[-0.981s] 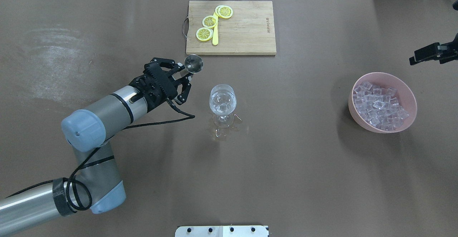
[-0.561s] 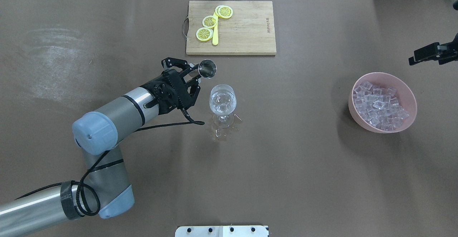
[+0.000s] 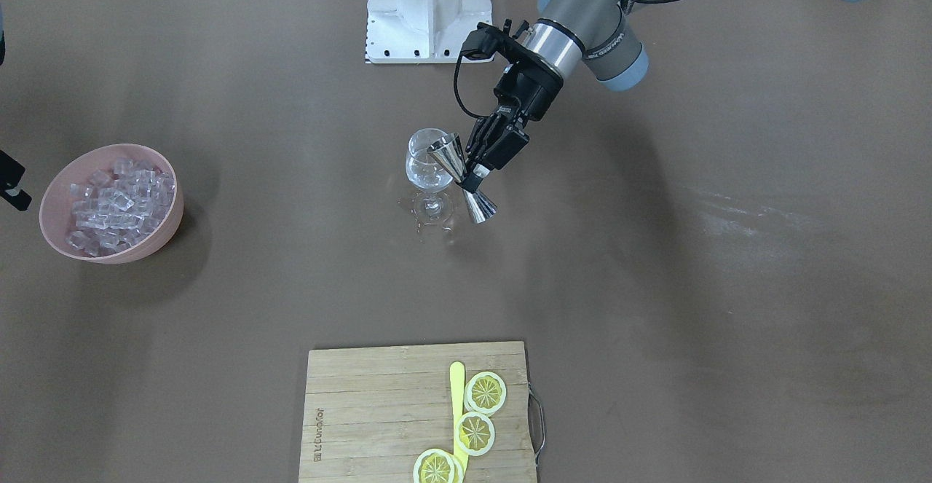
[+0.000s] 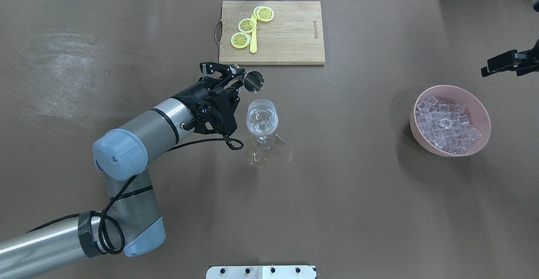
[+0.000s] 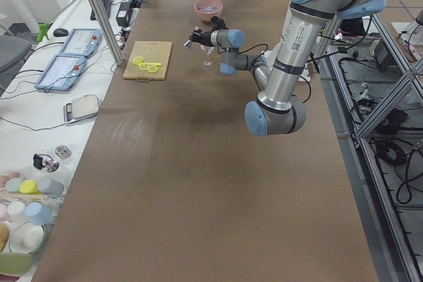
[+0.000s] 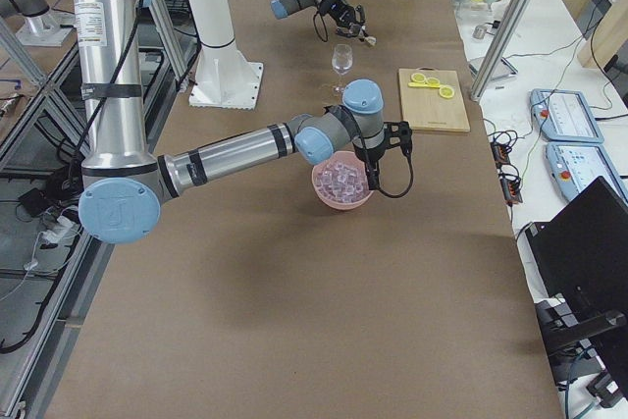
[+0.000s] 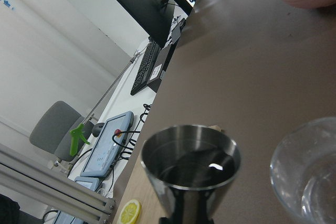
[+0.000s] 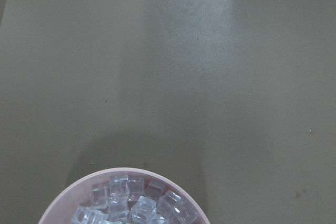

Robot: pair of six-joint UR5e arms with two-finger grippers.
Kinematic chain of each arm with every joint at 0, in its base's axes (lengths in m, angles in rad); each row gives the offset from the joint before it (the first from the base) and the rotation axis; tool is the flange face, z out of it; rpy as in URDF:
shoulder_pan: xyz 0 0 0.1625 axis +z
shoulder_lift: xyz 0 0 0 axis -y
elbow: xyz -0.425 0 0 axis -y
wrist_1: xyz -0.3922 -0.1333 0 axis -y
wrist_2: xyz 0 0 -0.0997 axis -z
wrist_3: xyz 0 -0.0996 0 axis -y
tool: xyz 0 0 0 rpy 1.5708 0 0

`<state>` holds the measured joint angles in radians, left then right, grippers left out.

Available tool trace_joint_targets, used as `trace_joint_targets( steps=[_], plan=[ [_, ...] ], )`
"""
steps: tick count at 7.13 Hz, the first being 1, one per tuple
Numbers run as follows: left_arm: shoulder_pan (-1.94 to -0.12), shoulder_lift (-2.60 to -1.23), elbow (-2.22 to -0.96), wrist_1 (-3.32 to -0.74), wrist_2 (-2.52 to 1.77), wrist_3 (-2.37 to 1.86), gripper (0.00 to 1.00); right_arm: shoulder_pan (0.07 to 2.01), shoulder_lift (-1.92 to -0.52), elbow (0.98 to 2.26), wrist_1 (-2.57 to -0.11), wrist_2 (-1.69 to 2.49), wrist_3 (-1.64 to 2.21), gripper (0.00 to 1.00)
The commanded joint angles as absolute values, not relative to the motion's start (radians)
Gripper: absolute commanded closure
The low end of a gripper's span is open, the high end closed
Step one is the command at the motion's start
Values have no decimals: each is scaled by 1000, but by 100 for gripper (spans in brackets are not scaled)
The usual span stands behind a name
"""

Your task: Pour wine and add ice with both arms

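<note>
My left claw [image 3: 472,173] pinches the metal cup [image 3: 482,206] beside the glass [image 3: 422,170]. If I tip too soon, wine [image 7: 191,170] misses and wets the table [image 3: 655,286].

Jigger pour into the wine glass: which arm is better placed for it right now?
Left. The left end effector grips the steel jigger, tilted just beside the rim of the wine glass. The right end effector is by the pink bowl of ice, far from the glass.
</note>
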<state>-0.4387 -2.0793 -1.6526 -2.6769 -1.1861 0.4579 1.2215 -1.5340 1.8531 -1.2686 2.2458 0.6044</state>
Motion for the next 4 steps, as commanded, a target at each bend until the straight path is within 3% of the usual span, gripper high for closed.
trace_joint_targets(
  steps=[1, 4],
  plan=[
    [-439, -2083, -1655, -2677, -1152, 608, 100, 1223, -1534, 1855, -1269, 2246, 609, 0],
    [-439, -2083, -1652, -2675, -1126, 740, 100, 1221, -1534, 1855, -1269, 2264, 615, 0]
  ],
)
